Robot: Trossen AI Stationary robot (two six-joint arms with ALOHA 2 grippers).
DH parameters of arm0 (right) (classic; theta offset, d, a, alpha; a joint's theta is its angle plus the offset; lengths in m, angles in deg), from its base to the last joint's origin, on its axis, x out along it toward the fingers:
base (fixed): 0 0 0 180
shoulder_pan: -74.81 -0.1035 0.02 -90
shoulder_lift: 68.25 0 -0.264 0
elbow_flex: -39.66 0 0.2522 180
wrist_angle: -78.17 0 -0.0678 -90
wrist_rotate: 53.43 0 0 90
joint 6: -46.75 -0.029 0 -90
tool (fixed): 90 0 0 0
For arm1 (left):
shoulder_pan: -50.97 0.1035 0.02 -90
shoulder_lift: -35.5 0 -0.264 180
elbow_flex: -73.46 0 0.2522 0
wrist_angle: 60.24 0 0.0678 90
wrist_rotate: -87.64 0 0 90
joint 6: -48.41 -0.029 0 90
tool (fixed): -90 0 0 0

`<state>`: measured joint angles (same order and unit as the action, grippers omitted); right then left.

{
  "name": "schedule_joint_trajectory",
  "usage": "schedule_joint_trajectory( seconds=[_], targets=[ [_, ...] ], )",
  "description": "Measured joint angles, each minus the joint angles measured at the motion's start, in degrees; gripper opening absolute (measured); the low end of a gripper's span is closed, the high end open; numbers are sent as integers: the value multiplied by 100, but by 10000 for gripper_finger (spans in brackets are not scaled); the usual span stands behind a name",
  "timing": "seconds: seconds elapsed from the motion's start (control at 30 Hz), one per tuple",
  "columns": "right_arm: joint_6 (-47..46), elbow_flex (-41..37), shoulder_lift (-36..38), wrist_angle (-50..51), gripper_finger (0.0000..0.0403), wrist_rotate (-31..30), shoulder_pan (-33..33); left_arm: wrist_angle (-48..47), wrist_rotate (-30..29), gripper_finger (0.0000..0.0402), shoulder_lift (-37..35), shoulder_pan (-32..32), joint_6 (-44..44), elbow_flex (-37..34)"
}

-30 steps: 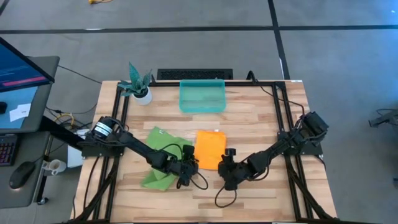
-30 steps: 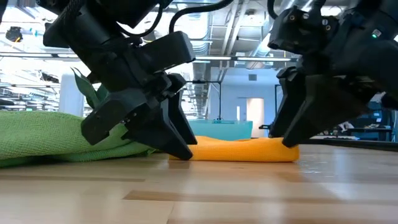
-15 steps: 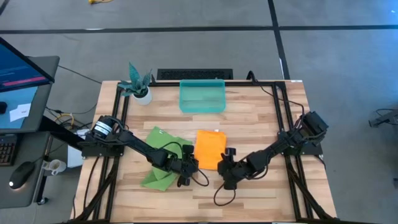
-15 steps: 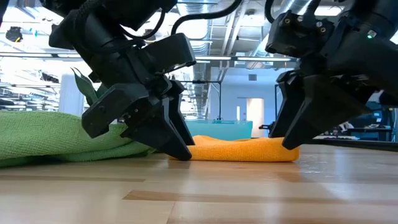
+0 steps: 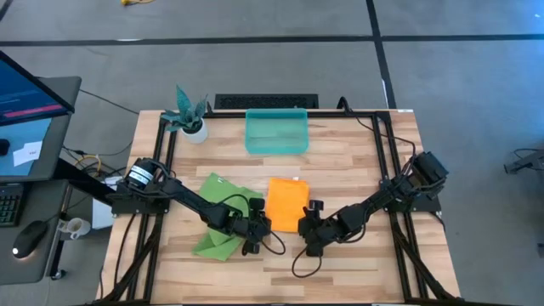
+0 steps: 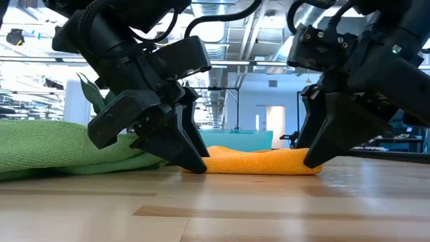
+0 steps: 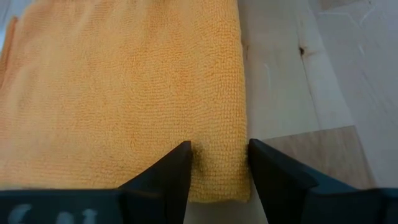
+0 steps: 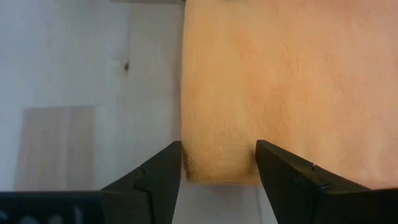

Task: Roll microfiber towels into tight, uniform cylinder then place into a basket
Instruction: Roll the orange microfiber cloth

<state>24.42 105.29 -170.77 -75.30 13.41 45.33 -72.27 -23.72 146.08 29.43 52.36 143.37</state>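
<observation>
While the orange towel [image 5: 287, 202] lay flat on the table [image 5: 357, 161], left fingers [image 7: 177, 168] and right fingers [image 8: 163, 171] stood apart, straddling its near corners.

Nubby orange cloth towel [image 7: 124, 87]; seemingly smooth wood table [image 7: 348, 68].

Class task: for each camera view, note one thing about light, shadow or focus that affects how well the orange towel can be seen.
High view: even light, orange towel clear. Low view: bright room behind leaves both arms as dark shapes; the towel shows only as a thin strip. Left wrist view: weave is sharp, the fingers plain black. Right wrist view: the towel looks softer and paler.
</observation>
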Motion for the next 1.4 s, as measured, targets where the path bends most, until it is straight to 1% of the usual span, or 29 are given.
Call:
schedule_joint_trajectory(
  seconds=[0.43,0.7,0.77,0.87,0.97,1.1,1.23,1.33,1.4],
  targets=[
    [22,0,1,-44,227,102,37,-4,164,80,7,22,26,0],
    [37,16,25,13,227,119,35,-39,826,35,2,195,347,56],
    [40,116,26,224,227,134,35,-64,981,24,4,222,442,99],
    [37,351,26,706,226,202,36,-137,1065,10,5,238,617,158],
    [35,631,26,1126,224,245,34,-153,1104,4,9,236,729,195],
    [44,937,26,1409,218,239,-47,-163,1176,7,13,241,878,216],
    [314,1024,25,1165,210,229,-133,-157,1270,12,13,254,918,219],
    [463,917,13,837,205,228,-140,-157,1268,11,13,254,920,221],
    [476,833,4,819,203,227,-109,-155,1269,9,13,254,920,221]
  ],
)
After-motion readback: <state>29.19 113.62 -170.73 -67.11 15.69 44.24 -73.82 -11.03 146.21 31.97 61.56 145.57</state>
